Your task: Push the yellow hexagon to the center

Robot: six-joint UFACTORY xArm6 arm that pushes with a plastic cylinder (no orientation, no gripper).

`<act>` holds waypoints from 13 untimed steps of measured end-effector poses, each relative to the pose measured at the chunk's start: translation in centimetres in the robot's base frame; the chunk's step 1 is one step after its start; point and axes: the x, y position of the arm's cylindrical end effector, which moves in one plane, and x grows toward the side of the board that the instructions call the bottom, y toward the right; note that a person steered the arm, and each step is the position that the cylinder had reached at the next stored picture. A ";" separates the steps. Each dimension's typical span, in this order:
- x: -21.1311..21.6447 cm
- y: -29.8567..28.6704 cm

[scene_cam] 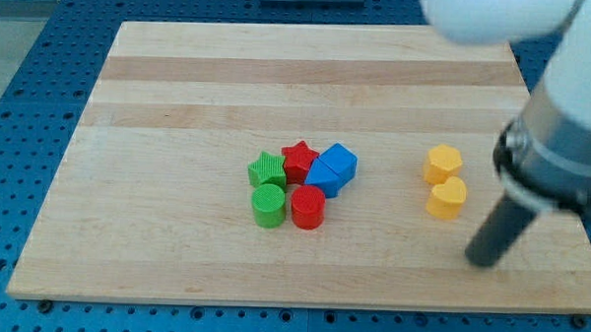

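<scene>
The yellow hexagon [442, 163] lies right of the board's middle. A second yellow block, heart-like [448, 199], touches it just below. My tip [482, 261] is moving low over the board below and to the right of both yellow blocks, a short gap from the lower one. The arm's white and dark body fills the view's right and top right.
A cluster sits near the board's middle: a green star [267, 169], a red star [299, 160], a blue block [339, 163] joined to a blue triangle [323, 179], a green cylinder [269, 204] and a red cylinder [308, 207]. The wooden board [180, 93] lies on a blue perforated table.
</scene>
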 end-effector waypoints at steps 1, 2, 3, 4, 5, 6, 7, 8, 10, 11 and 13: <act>-5.3 0.2; -5.3 -0.8; -6.5 -2.2; -7.1 -4.2; -9.3 -5.4; -11.3 -6.9; -11.0 -5.6; -12.3 -4.5; -12.4 -7.0; -11.9 -8.8; -11.2 -7.9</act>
